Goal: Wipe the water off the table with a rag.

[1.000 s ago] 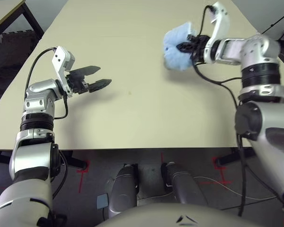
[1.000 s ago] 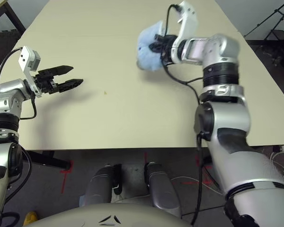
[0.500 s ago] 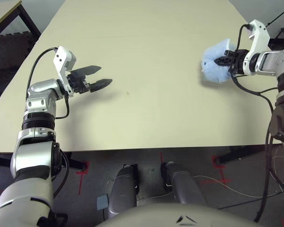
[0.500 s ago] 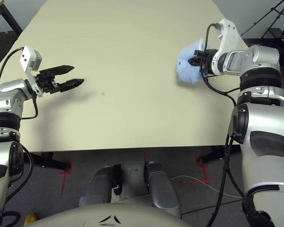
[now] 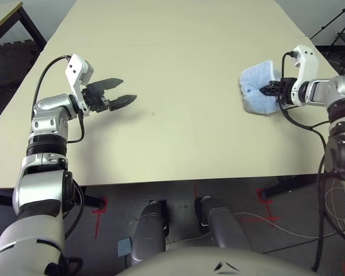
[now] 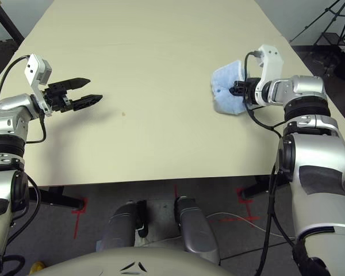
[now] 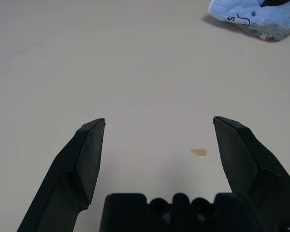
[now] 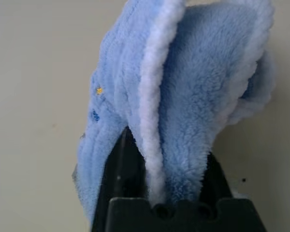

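Blue rag [image 5: 257,89] — pinched by right fingers [image 8: 121,169].

My left pincer [image 5: 119,92] hangs over the left part of the surface [image 5: 178,52], its fingers spread apart. A small amber-brown spot [image 7: 199,152] lies on the surface just ahead of it, toward the middle. Well apart, at the right side near the edge, my right pincer [image 5: 267,89] grips the rag [image 5: 256,88], which rests on the surface.
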`<action>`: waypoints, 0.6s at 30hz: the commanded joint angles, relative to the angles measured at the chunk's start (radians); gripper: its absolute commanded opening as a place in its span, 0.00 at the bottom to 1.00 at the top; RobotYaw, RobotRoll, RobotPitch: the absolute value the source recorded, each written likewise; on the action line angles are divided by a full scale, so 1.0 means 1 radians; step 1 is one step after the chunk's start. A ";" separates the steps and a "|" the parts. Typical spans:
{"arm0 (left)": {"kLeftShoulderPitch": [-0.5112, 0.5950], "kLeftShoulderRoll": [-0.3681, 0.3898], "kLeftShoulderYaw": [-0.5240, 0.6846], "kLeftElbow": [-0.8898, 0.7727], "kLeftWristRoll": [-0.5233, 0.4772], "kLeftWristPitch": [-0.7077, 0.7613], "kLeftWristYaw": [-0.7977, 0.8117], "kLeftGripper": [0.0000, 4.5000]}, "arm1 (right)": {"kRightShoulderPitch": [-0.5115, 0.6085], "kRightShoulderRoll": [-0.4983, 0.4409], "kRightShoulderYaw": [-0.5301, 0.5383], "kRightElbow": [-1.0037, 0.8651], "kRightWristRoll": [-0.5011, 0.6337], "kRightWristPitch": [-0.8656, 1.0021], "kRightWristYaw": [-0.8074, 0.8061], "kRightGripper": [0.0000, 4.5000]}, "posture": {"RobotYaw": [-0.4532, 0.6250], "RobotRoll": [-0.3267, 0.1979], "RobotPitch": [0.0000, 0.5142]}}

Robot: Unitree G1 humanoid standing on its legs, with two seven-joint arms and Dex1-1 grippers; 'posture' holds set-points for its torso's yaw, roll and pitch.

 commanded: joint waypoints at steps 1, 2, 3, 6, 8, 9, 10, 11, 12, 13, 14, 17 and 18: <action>-0.013 0.007 0.007 0.019 0.012 -0.012 0.021 1.00 | 0.024 -0.042 0.041 -0.071 -0.035 -0.063 0.076 0.63 | 0.25 0.62 0.28; -0.014 0.007 0.008 0.021 0.011 -0.013 0.026 1.00 | 0.028 -0.054 0.047 -0.086 -0.038 -0.069 0.100 0.71 | 0.25 0.62 0.28; -0.015 0.006 0.009 0.022 0.009 -0.013 0.030 1.00 | 0.031 -0.065 0.049 -0.102 -0.035 -0.071 0.121 0.79 | 0.25 0.62 0.28; -0.022 0.006 0.018 0.025 0.002 -0.009 0.045 1.00 | 0.040 -0.102 0.042 -0.154 -0.023 -0.088 0.181 0.99 | 0.25 0.62 0.28; -0.030 0.006 0.028 0.026 -0.003 -0.008 0.061 1.00 | 0.041 -0.139 0.018 -0.182 -0.012 -0.116 0.208 0.99 | 0.25 0.62 0.28; -0.034 0.005 0.034 0.029 -0.003 -0.010 0.073 1.00 | 0.043 -0.153 0.005 -0.185 -0.010 -0.134 0.203 0.99 | 0.25 0.62 0.28; -0.039 0.004 0.039 0.034 -0.003 -0.013 0.084 1.00 | 0.046 -0.161 -0.006 -0.184 -0.010 -0.155 0.189 0.99 | 0.25 0.62 0.27; -0.043 0.003 0.044 0.039 -0.001 -0.018 0.095 1.00 | 0.050 -0.165 -0.017 -0.180 -0.008 -0.178 0.171 0.99 | 0.25 0.62 0.27; -0.048 0.002 0.052 0.046 0.000 -0.026 0.114 1.00 | 0.055 -0.166 -0.039 -0.176 0.000 -0.197 0.145 0.99 | 0.26 0.62 0.27; -0.055 0.000 0.059 0.055 0.002 -0.035 0.137 1.00 | 0.062 -0.164 -0.061 -0.173 0.009 -0.218 0.121 0.99 | 0.26 0.62 0.27; -0.063 -0.002 0.068 0.067 0.005 -0.046 0.173 1.00 | 0.074 -0.158 -0.090 -0.174 0.020 -0.261 0.089 0.99 | 0.26 0.62 0.27; -0.074 -0.007 0.089 0.091 0.013 -0.075 0.273 1.00 | 0.105 -0.136 -0.170 -0.171 0.053 -0.359 -0.016 0.99 | 0.27 0.62 0.27; -0.075 -0.010 0.096 0.099 0.017 -0.088 0.316 1.00 | 0.115 -0.125 -0.197 -0.170 0.065 -0.391 -0.053 0.99 | 0.27 0.62 0.28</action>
